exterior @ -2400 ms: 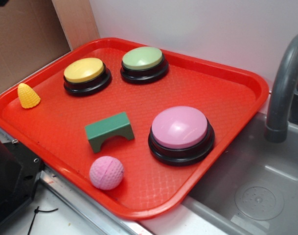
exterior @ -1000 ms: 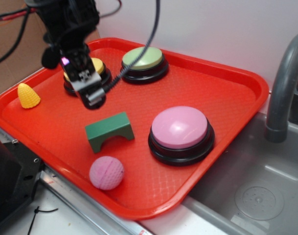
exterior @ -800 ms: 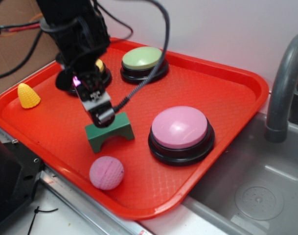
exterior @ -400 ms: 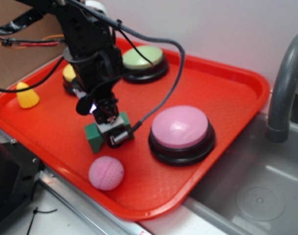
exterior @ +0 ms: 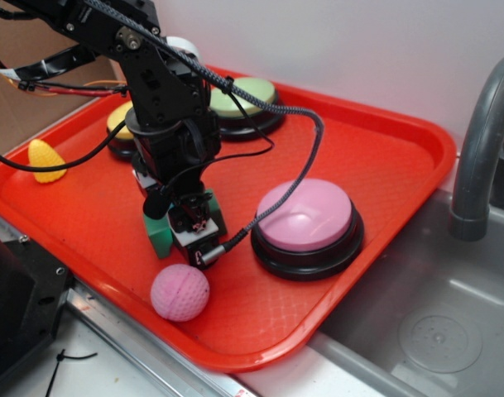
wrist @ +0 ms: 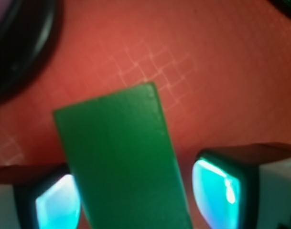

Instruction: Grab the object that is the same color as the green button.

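Dark green block [wrist: 123,162] on grid-patterned red tray [exterior: 384,157].

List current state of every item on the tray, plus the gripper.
Small dark green bridge-shaped block: flat on tray, between the gripper fingers.
Gripper: open, straddling the block; right finger clear of it.
Pale green dome button: upright, partly hidden.
Yellow dome button: mostly hidden.
Large pink dome button: upright, untouched.
Pink dimpled ball: resting free.
Yellow corn-like cone: upright.
Red plastic tray: level.
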